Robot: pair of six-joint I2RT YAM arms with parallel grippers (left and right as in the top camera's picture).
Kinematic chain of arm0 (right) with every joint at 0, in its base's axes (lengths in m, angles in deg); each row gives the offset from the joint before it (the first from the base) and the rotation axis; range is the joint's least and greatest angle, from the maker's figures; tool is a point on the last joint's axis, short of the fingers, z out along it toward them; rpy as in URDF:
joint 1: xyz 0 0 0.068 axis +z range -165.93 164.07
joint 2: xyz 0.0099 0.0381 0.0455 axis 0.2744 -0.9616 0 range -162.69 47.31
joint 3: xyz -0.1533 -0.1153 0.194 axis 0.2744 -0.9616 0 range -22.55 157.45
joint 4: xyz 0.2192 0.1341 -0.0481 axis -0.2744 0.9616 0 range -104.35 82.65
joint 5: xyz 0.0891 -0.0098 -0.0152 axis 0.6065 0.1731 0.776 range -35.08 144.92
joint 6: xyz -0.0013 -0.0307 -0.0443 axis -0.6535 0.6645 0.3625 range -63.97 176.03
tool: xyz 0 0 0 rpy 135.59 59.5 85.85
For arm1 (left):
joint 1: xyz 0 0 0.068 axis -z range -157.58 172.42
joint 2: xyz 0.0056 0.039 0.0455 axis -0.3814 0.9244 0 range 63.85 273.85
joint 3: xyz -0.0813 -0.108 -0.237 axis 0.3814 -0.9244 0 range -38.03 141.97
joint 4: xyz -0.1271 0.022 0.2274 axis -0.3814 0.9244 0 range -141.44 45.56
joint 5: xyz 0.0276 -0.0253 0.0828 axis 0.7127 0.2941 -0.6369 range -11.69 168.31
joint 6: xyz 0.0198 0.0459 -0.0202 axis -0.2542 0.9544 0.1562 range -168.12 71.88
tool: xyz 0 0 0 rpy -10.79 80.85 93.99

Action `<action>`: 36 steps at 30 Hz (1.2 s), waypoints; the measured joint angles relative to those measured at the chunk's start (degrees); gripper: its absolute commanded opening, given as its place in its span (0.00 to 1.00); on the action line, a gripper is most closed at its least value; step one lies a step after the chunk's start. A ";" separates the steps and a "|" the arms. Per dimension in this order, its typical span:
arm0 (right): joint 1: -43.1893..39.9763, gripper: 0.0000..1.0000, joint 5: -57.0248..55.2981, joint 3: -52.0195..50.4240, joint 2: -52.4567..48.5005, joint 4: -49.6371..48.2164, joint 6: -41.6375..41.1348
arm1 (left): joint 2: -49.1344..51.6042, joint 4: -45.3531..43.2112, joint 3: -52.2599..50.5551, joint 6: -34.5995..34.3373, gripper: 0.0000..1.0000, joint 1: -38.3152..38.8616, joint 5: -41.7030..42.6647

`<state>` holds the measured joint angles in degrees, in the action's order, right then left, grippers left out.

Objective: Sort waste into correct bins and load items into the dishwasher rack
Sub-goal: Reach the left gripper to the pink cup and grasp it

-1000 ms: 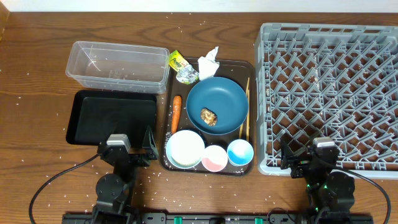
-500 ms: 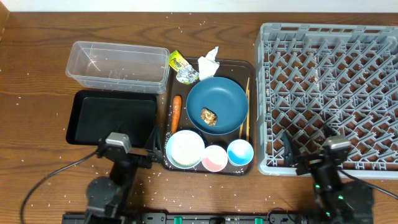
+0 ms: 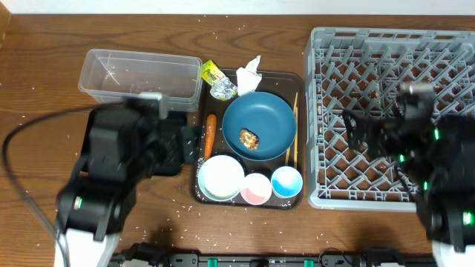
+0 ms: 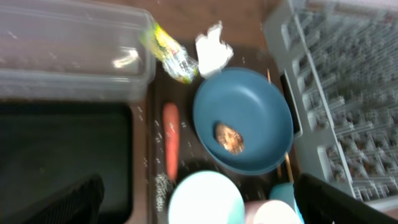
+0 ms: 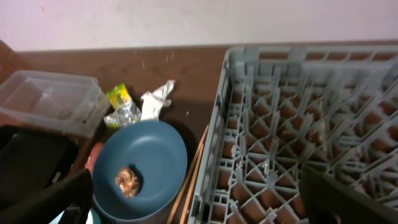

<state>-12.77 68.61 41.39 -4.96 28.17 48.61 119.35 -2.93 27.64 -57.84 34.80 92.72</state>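
Left claw (image 4: 199,190) agape near carrot (image 4: 170,140), right claw (image 5: 196,186) agape over rack (image 5: 231,93)

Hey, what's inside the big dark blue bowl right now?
A small brown food lump sits inside the dark blue bowl, off centre; the rest of its inside looks bare. The bowl's floor under the lump is covered, so nothing can be told there.

Overhead top-down; both wrist views oblique, on blue bowl-plate (image 4: 249,102).
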 measured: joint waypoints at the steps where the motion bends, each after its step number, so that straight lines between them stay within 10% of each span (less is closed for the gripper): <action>1: 0.00 0.99 0.28 1.18 -1.86 1.36 -0.02 | 2.01 1.07 1.44 -0.52 0.98 0.39 0.74; 15: -9.44 0.99 -3.48 2.56 -10.14 15.78 -6.12 | 16.85 9.01 3.80 -3.54 0.98 15.17 6.45; 36: -16.92 0.99 -5.18 2.64 -10.12 20.72 -8.11 | 39.41 9.66 2.78 -0.52 0.51 29.16 -2.84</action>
<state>-29.69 63.43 44.03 -15.08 48.89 40.50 158.76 6.73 30.41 -58.36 63.96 89.88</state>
